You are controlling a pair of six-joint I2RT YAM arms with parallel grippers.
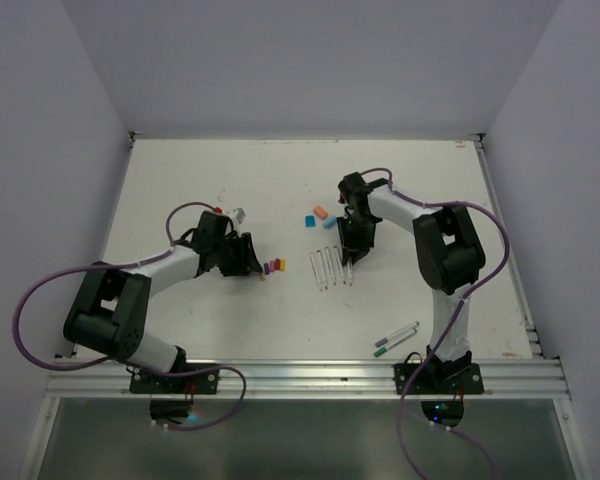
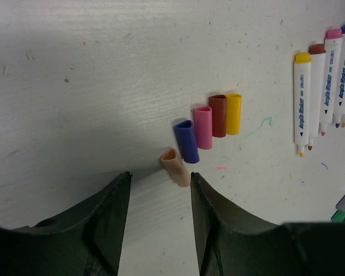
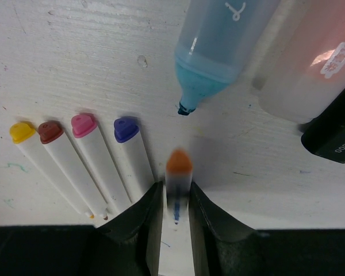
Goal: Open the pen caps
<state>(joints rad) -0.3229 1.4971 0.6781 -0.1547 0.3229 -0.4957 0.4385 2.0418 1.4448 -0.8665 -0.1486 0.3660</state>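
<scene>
Top external: the left gripper sits just at 9 o'clock of the cap row. The right gripper is over the pens, at 3 o'clock of that row and apart from it.
Left gripper: jaws are parted to a middling gap and grip nothing.
Peach cap: lies on the table between the left jaws. It is right against the jaw at 3 o'clock and clear of the one at 9 o'clock.
Other caps in the row: purple cap, pink cap, brown cap and yellow cap. They are packed side by side, stepping from the peach cap toward 1 o'clock, beyond the left fingertips.
Right gripper: jaws are narrow and opening around the orange pen. The pen is blurred, with its orange end toward 12 o'clock.
Pens: four lie side by side at 10 o'clock of the right gripper, uncapped, with yellow, brown, pink and purple ends.
Blue highlighter: lies at 12 to 1 o'clock of the right gripper, uncapped, tip pointing to 7 o'clock.
Orange highlighter: lies just beside the blue highlighter, at its 3 o'clock.
Blue cap and orange cap: lie next to each other at 10 o'clock of the right gripper, well apart from the left one.
Capped pens: two lie near the right arm's base, at 5 o'clock of the pens.
</scene>
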